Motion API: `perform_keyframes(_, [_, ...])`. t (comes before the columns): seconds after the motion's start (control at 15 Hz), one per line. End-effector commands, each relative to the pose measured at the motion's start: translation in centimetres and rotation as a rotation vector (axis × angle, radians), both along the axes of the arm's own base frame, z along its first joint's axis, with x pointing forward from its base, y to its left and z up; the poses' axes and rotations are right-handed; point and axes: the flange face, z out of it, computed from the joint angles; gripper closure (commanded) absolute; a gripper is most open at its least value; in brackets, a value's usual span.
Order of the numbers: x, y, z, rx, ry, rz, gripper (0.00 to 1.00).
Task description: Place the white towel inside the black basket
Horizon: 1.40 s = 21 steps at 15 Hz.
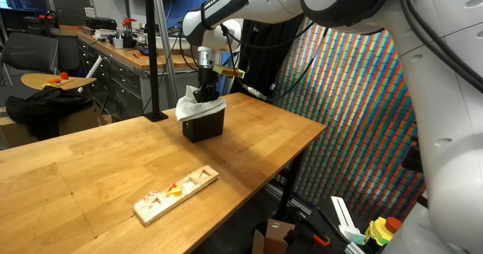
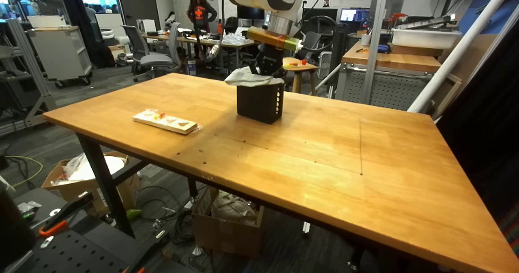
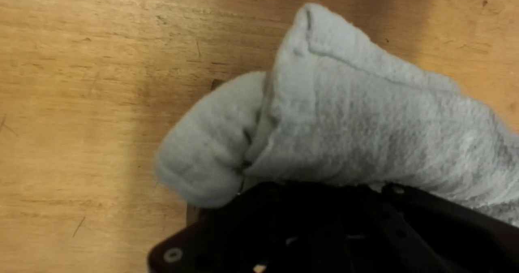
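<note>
Wrist view: the white towel [image 3: 381,115] fills the ground ahead of me in thick folds, one blunt corner jutting out above the wooden table [image 3: 81,102].
Grip: my pincer [image 1: 206,96] is pressed together and sunk into the cloth; its tips are hidden, so I cannot tell whether a fold is caught between them.
Basket top: in both exterior views the towel sits heaped on the upright black basket [image 2: 257,104] and overhangs its rim; tucking in, I judge, remains to be done.
Overhang hazard: a bundle broader than the opening may leave edges outside or slip to the table.
Lifting hazard: a snagged fold could rise with me and drag the rest out.
Tipping hazard: an off-centre push could tilt or skid the basket.
Textures: nubby, matt fabric with a seam-like edge; dark, flat-sided box, holes lining one side; smooth, grained wood.
</note>
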Motion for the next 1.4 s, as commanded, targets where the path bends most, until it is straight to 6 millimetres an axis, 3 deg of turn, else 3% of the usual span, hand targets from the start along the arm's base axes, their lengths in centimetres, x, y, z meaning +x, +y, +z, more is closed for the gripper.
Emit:
perform_keyframes(0.0, [0.1,-0.5,-0.5,0.027,0.003,0.008,0.99])
perform_keyframes(0.27, [0.0,-0.4,1.1,0.009,-0.022,0.018,0.99])
perform_keyframes(0.93, [-0.1,-0.6,7.7,-0.035,-0.106,0.063,0.99])
perform_keyframes(1.33, [1.1,-0.3,11.8,-0.088,-0.105,0.126,0.99])
